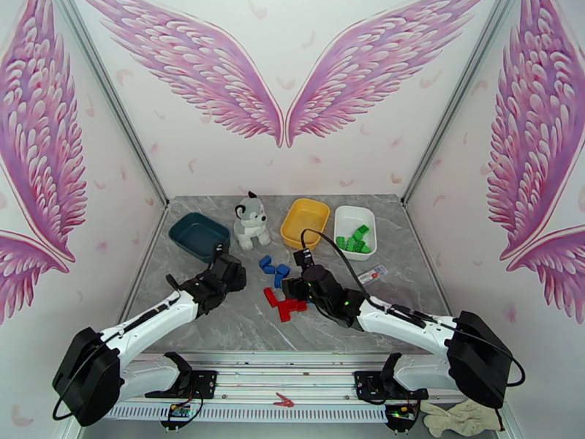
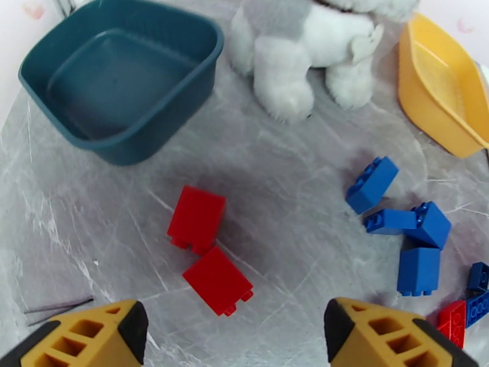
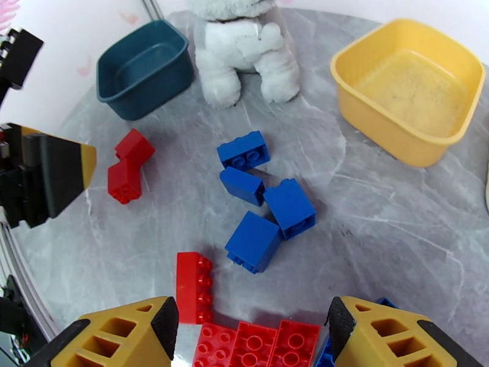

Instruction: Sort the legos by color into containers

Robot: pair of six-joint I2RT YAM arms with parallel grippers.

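**Left gripper** point(image 2: 235, 337) (yellow-tipped fingers): jaws spread wide and not gripping, above the grey marbled tabletop point(image 2: 293, 172).
- Just ahead: two red studded plastic bricks point(image 2: 197, 218), touching corner to corner, with bare surface all round them.
- A broad open lane separates this pair from the blue group to their right.

**Right gripper** point(image 3: 253, 337): jaws apart, held low over a row of flat red bricks point(image 3: 257, 345) that lies between the fingertips. I cannot tell whether the fingers touch the row.
- One long red brick point(image 3: 194, 285) lies just beside the left-hand finger.
- Ahead: four blue bricks point(image 3: 290, 206), bunched and touching. There is clear marble between them and the trays.

**Containers**, along the far edge of the table:
- Dark teal rounded plastic tray point(image 2: 153, 136), far left, close to the table's side edge.
- Yellow plastic tray point(image 3: 367, 120), right of centre.
- White plastic tray point(image 1: 342, 214), just beside the yellow one and holding the green bricks point(image 1: 356, 239).

**Grey-and-white plush dog** point(image 2: 287, 74): sits between the teal and yellow trays, near both (its paws face the loose bricks).
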